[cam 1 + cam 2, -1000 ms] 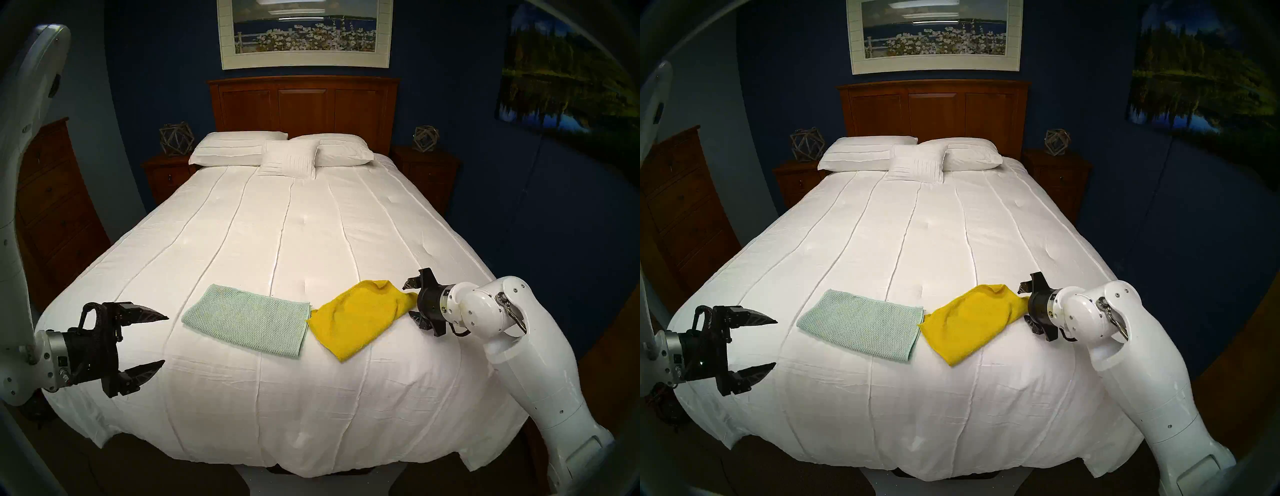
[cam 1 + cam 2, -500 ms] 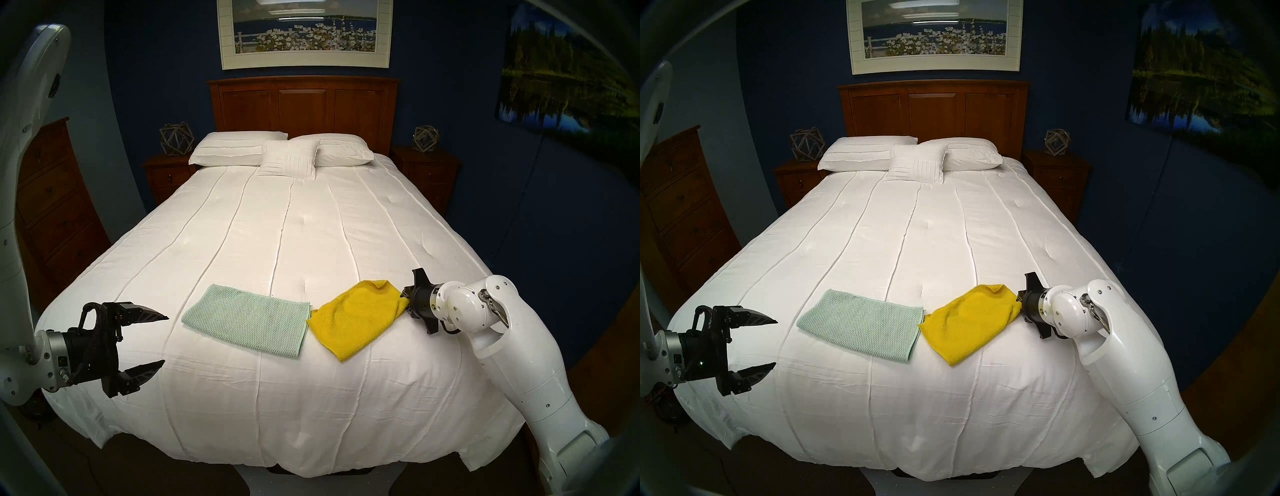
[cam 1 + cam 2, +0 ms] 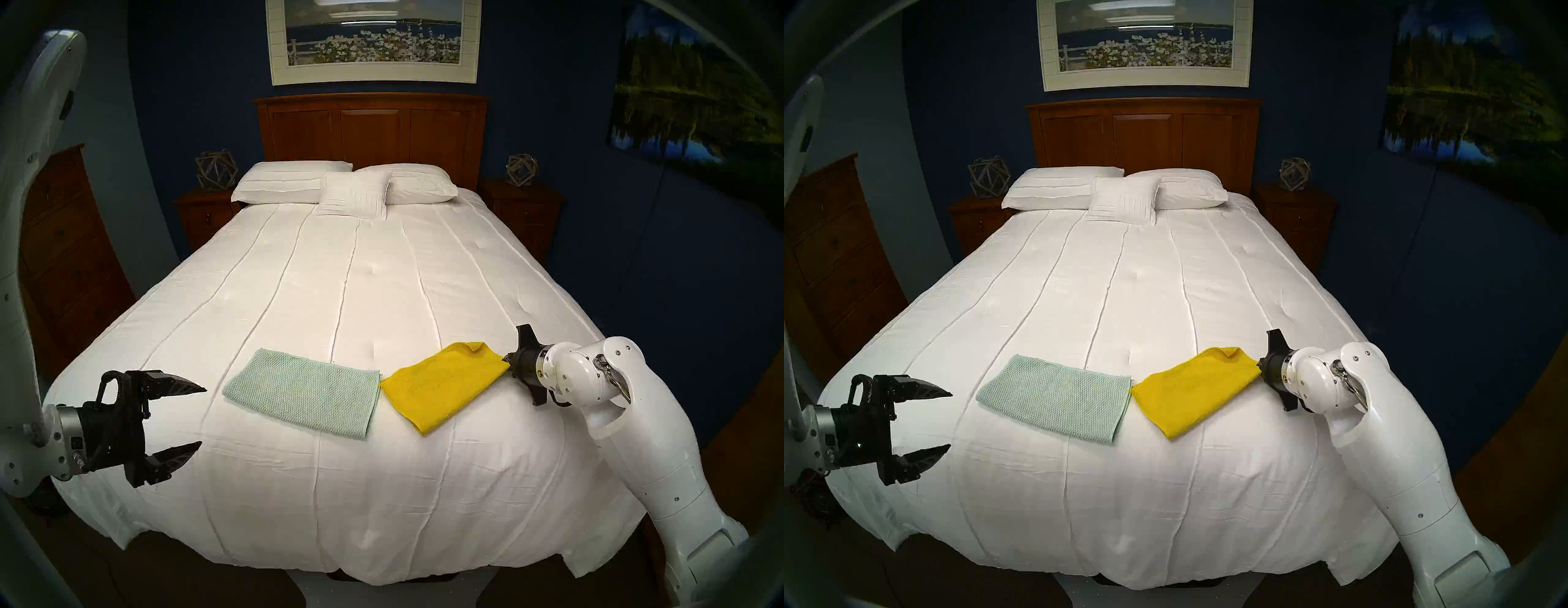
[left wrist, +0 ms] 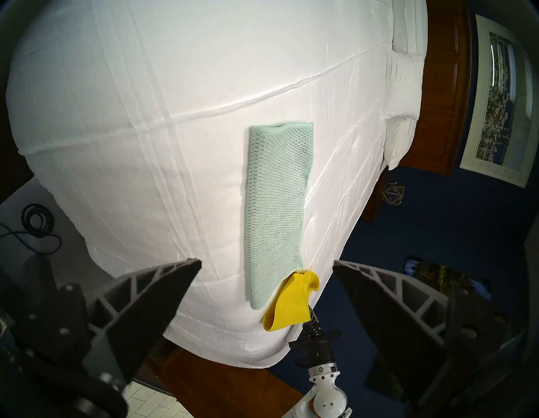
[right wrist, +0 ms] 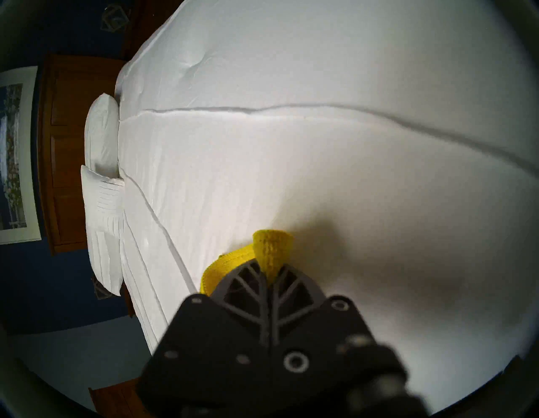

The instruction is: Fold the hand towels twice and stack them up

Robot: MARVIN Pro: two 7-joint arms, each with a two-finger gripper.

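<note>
Pulled taut rightward since before, the yellow towel (image 3: 441, 382) is gripped at its corner by the right gripper (image 3: 507, 361); the left gripper (image 3: 203, 416) is held with jaws spread, empty.

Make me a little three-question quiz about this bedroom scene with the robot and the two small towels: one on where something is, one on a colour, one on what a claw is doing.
1. Where does the mint-green towel lie?
A. On the pillows
B. On the bedspread, left of the yellow towel
C. On the floor

2. What colour is the towel that the right gripper holds?
A. Yellow
B. White
C. Blue

3. What state is the left gripper in?
A. Shut on the green towel
B. Shut on nothing
C. Open, holding nothing

Answers:
1 B: the head view shows it flat on the bedspread, its right end by the yellow towel's left corner.
2 A: the right wrist view shows yellow cloth pinched between the closed fingers.
3 C: its two fingers stand wide apart, short of the green towel.
</note>
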